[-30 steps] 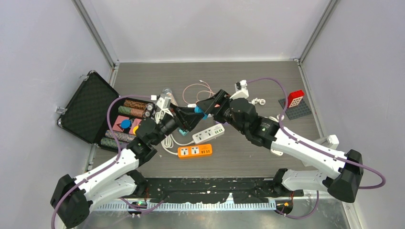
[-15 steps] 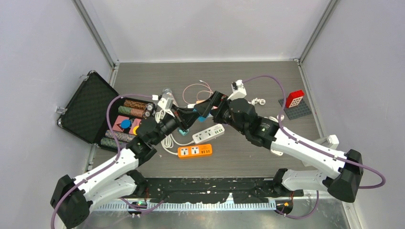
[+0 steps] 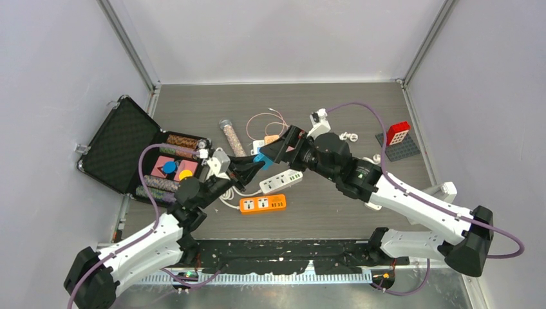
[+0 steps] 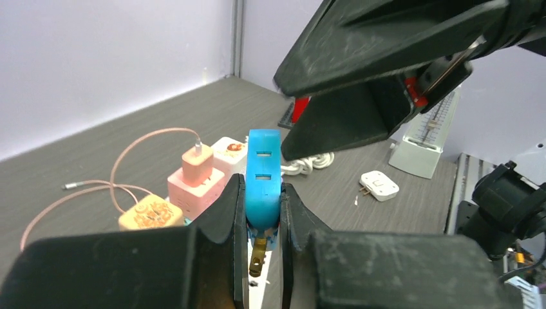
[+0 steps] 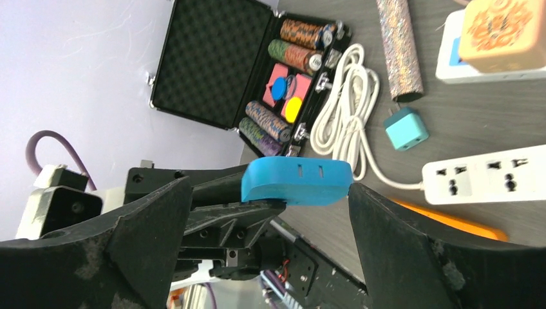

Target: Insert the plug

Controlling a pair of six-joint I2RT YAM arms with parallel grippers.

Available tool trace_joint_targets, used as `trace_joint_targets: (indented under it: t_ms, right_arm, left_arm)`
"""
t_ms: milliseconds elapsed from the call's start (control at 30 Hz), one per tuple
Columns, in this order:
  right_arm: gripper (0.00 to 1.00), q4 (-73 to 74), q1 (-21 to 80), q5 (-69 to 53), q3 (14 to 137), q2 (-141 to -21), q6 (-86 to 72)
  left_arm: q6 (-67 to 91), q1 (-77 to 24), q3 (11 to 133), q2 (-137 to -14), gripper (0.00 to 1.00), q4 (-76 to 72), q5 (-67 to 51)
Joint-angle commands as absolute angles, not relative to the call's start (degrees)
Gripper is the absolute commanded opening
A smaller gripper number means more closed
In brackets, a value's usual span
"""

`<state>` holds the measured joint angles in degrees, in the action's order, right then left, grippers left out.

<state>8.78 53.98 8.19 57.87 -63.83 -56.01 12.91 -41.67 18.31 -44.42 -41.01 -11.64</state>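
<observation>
While the left gripper (image 4: 263, 199) is clenched on the blue plug (image 4: 263, 177), its two fingers (image 4: 222, 219) press the plug's flat sides. The plug's rounded, slotted end stands clear above the fingertips. A brass prong (image 4: 257, 261) projects from the plug's lower end, down between the fingers. The right gripper (image 5: 269, 188) is released, its jaws spread wide. The plug sits between its fingers (image 5: 154, 244) with a gap on one side only, its end up against the other finger. The white power strip (image 3: 281, 181) lies on the table (image 3: 360, 109) below and just beyond the left fingertips, sockets facing up. The orange power strip (image 3: 263, 204) lies alongside it, on the side away from the right fingers. The plug is held in the air, not yet in a socket.
</observation>
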Motion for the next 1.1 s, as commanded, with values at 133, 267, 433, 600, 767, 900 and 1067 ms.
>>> trace_joint_targets:
  t_ms: [133, 267, 433, 600, 767, 900, 1067]
  right_arm:
    - [0.99, 3.69, 53.73, 1.79, 58.38, -67.79, -61.78]
    - [0.92, 1.58, 53.53, 1.17, 57.42, -67.56, -62.54]
    - [0.87, -1.52, 53.42, 0.81, 55.97, -65.77, -61.57]
    - [0.79, -2.35, 52.39, -3.58, 55.41, -64.75, -60.24]
    - [0.48, -1.84, 52.13, -5.34, 56.15, -64.60, -57.62]
    - [0.26, -0.41, 52.01, -4.48, 57.21, -64.52, -55.07]
    - [0.15, 5.22, 51.18, -1.07, 59.06, -63.55, -50.91]
  left_arm:
    - [5.84, -41.66, 16.94, -41.86, 0.00, -52.29, -14.59]
    - [5.44, -41.66, 16.10, -40.71, 0.00, -52.58, -15.99]
    - [5.10, -41.66, 15.17, -38.95, 0.00, -52.76, -15.96]
    - [5.26, -41.70, 15.46, -38.38, 0.00, -51.94, -17.43]
    - [5.36, -41.66, 16.45, -38.50, 0.00, -50.49, -17.78]
    - [7.25, -41.66, 17.04, -38.30, 0.29, -48.76, -14.01]
    - [9.70, -41.66, 16.92, -36.53, 0.99, -45.89, -7.17]
